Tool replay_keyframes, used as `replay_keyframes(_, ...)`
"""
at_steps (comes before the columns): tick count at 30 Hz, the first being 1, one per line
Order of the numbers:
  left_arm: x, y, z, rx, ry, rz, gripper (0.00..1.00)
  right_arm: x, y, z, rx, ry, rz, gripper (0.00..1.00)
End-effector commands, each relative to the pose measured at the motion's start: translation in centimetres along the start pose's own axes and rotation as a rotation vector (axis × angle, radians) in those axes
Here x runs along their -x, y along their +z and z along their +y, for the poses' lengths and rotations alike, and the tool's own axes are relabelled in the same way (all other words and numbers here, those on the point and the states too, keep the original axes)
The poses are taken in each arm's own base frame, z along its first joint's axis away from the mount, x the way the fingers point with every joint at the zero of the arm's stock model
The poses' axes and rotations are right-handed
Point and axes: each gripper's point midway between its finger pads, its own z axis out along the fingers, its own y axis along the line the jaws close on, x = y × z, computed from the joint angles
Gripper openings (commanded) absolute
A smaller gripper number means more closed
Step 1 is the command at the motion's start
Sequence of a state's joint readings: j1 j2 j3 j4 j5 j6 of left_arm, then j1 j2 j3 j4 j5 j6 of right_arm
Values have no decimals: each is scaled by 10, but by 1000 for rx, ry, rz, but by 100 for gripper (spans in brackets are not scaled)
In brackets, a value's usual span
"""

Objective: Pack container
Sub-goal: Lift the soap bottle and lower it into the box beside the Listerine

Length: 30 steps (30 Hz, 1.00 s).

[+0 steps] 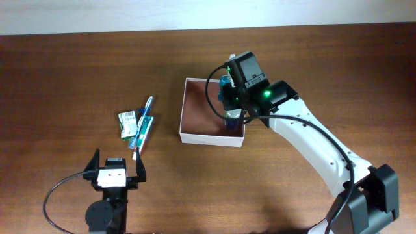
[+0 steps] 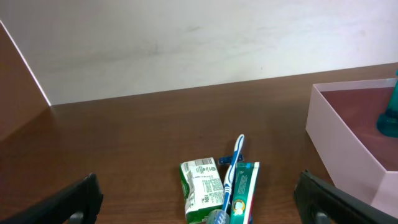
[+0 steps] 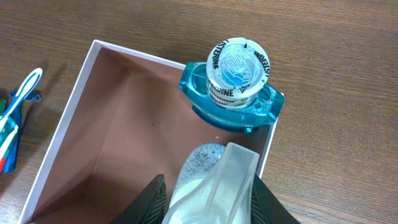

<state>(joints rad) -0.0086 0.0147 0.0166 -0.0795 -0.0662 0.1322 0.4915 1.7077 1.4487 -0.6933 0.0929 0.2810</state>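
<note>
Brown wooden tabletop (image 1: pixel 292 58) is seen under the container (image 1: pixel 209 138), which sits at frame centre and is judged light, with thin crushable walls, best taken by a rim. It lies directly beneath the right gripper (image 3: pixel 208 194), which is clamped on a clear bottle (image 3: pixel 200 163); the left gripper (image 1: pixel 118 161), at lower left, is spread wide.

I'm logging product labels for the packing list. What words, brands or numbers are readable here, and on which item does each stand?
"LISTERINE": printed around the ring of the white cap seal on the blue bottle.
Green packet: there is print, but it is too small to read.
Teal toothpaste box: the logo is blurred and unreadable.
Toothbrush: no text shows.
Clear bottle: no text shows.
</note>
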Motion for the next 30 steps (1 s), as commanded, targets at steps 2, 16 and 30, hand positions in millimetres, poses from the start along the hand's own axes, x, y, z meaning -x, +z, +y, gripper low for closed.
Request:
replay_keyframes(2, -1, 0, -1, -5, 15, -5, 99, 4, 4, 0, -16, 5, -15, 33)
replay_keyframes(16, -1, 0, -1, -5, 15, -5, 99, -4, 15, -1, -26, 5, 20, 40)
replay_keyframes(30, -1, 0, -1, -5, 15, -5, 100, -3, -6, -2, -24, 5, 13, 58)
